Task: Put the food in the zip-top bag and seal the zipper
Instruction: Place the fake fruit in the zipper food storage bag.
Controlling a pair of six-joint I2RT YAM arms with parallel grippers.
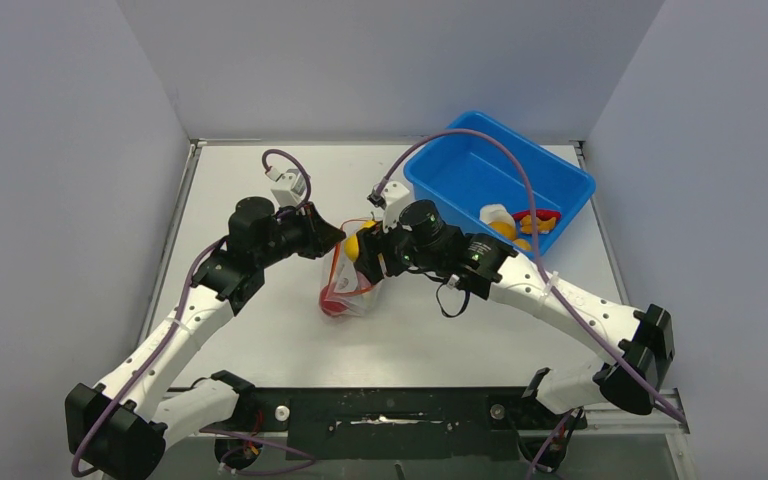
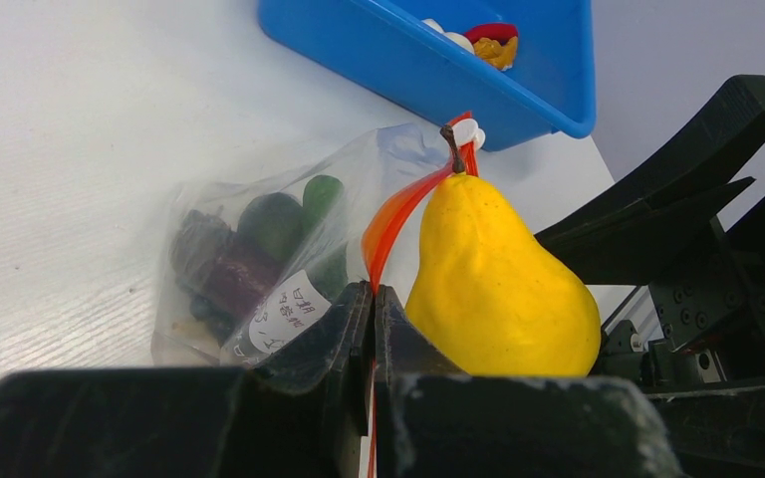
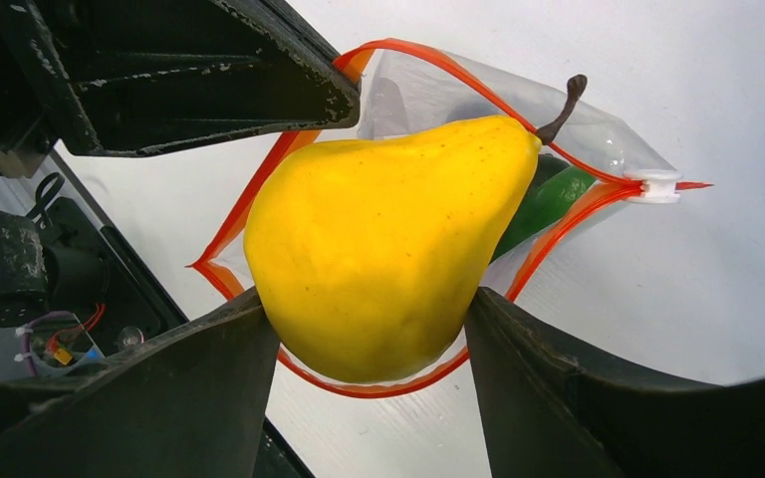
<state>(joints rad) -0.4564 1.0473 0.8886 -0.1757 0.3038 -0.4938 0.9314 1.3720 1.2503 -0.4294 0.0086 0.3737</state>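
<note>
White table (image 1: 260,340), grey walls on three sides. Blue tub (image 1: 460,180) sat far right, turned at an angle, with white, orange and red pieces (image 1: 520,222) in its right corner.

Bag (image 1: 348,292) was mid-table between the two arms, mouth raised, body slumped toward the near side. Left gripper (image 2: 373,299) was clenched on the zipper (image 2: 398,211): jaws fully together, red-orange strip pinched between them, holding one lip of the mouth up. Mouth stood wide open. From the right wrist the zipper looped into a rough diamond, white slider (image 3: 654,186) at its far end.

Right gripper (image 3: 364,297) was grasping the pear (image 3: 388,229): both fingers (image 3: 189,398) touched its fat end, one each side. Pear pointed its stem toward the white slider and sat in the open mouth, ringed by the zipper loop. How far in, couldn't tell. Pear was just beside the left gripper's jaws, touching or not, couldn't tell.

Already inside the bag: green piece (image 2: 321,197), dark pieces (image 2: 221,261) below it, red ball (image 1: 334,306) at the low corner in the top view. White label (image 2: 284,311) on the bag's side, text unreadable.

Both arms reached inward, wrists close together over the bag. Purple cables (image 1: 520,180) ran along both arms, the right one arching over the tub
</note>
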